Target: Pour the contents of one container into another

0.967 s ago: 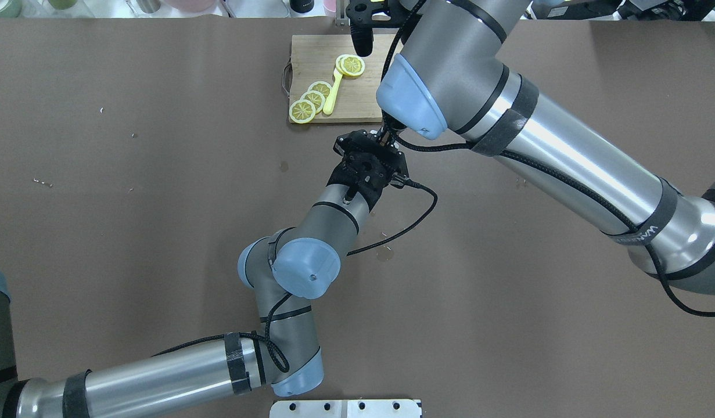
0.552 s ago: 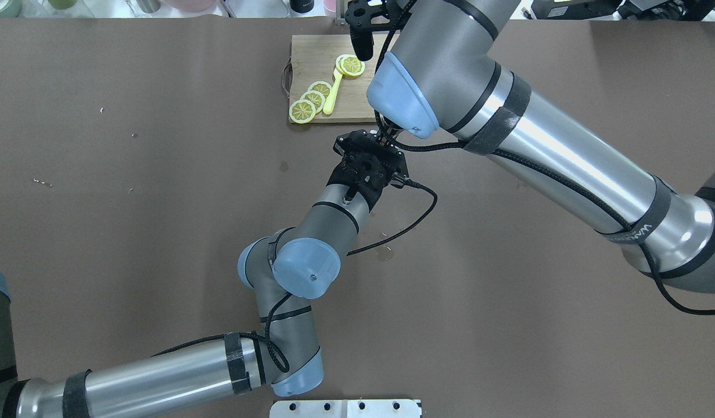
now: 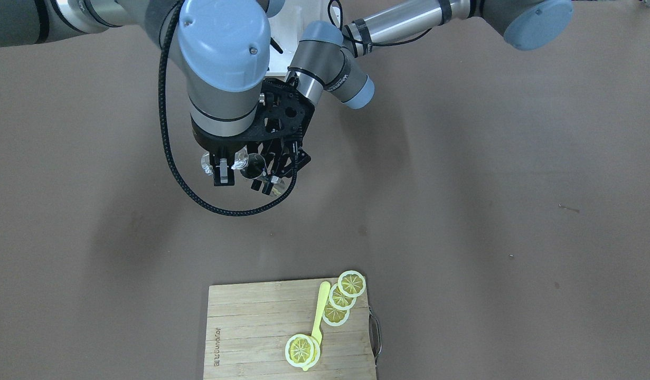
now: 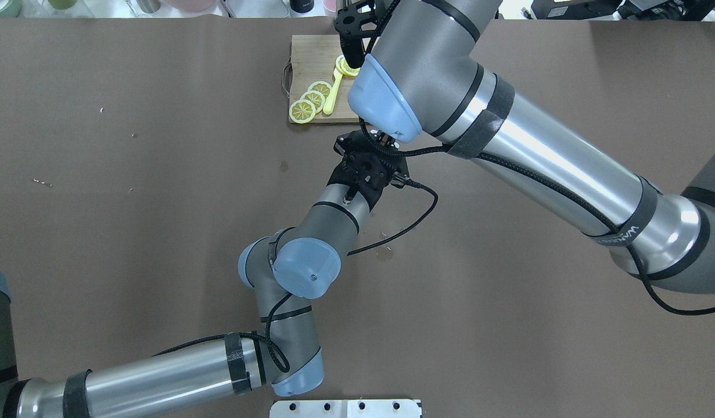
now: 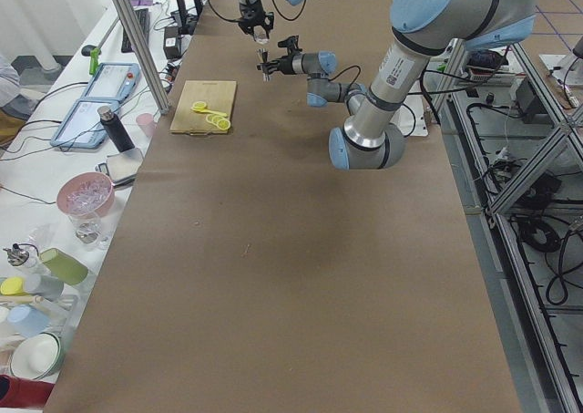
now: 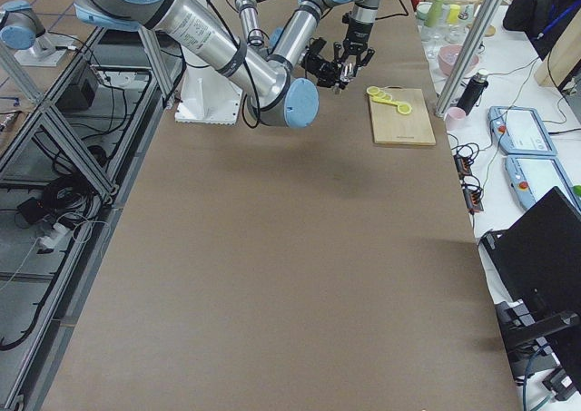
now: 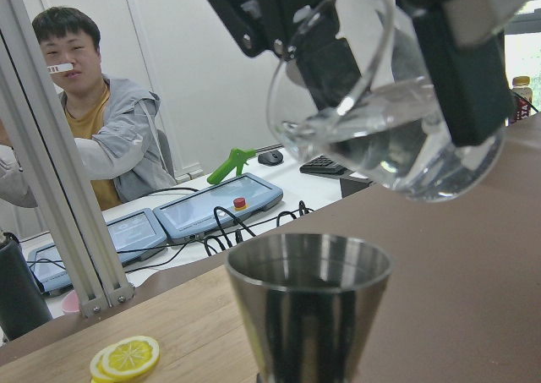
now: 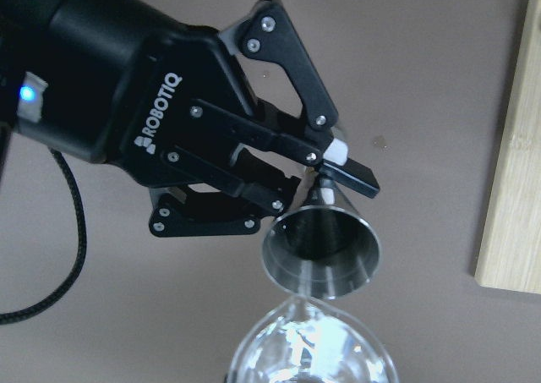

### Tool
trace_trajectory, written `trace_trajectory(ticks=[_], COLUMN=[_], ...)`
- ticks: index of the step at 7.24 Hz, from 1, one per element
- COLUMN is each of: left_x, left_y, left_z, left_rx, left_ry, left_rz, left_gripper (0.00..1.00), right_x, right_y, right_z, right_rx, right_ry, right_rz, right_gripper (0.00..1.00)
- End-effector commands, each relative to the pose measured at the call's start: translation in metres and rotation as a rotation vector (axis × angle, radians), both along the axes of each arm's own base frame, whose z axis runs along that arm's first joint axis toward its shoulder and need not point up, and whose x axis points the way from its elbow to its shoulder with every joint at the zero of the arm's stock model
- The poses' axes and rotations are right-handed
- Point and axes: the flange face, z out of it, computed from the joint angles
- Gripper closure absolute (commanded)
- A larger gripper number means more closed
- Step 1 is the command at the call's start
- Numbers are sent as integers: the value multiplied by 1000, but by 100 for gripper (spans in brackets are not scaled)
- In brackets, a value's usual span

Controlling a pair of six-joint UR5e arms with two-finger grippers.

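- The worktop [image 4: 508, 348] is carrying a wooden cutting board [image 3: 251, 327] at its far edge, with lemon slices [image 3: 352, 283] and a yellow spoon [image 3: 319, 309] lying on it. Both arms are meeting in the air just nearer than that board, about mid-width.
- The right tool [image 7: 372, 62] is clamping a round glass vessel [image 7: 397, 138] across its belly. It is tilting the vessel so the lip is hanging just above the cup below, not touching it. Clear liquid is pooling in the low side, and I am not seeing any stream leaving the lip.
- I am treating that glass as fragile and slick. The liquid is going to shift the weight as the tilt grows, so I am judging the belly grip right and squeezing harder unwise.
- The left tool [image 8: 317, 184] is pinching a steel jigger [image 8: 321, 248] at its narrow waist, holding it upright with its mouth open under the glass.
- I am expecting the jigger to be stiff and light, with polished, slippery walls. The waist is the only spot where the fingers are not sliding off the cone, and it is likely to get top-heavy as it fills.
- On the left tool's body I am reading "ROBOTIQ" in white. The burnt-in mark on the board's edge and the lettering on the arm bands are too small for me to read.
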Motion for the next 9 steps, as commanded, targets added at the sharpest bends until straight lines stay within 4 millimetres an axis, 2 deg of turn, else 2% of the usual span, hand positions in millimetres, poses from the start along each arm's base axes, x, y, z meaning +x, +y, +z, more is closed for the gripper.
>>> trace_trajectory(ticks=[1, 5, 9], left_x=[0, 0, 0], left_y=[0, 0, 0], left_z=[1, 1, 1], left_rx=[0, -1, -1], left_ry=[-1, -3, -3], left_rz=[0, 0, 0], left_gripper=[100, 100, 100], right_x=[-5, -21, -20], right_y=[5, 5, 5], right_z=[-3, -6, -7], right_rx=[1, 10, 12], right_ry=[35, 85, 119], right_rz=[-19, -64, -90], right_gripper=[100, 100, 100])
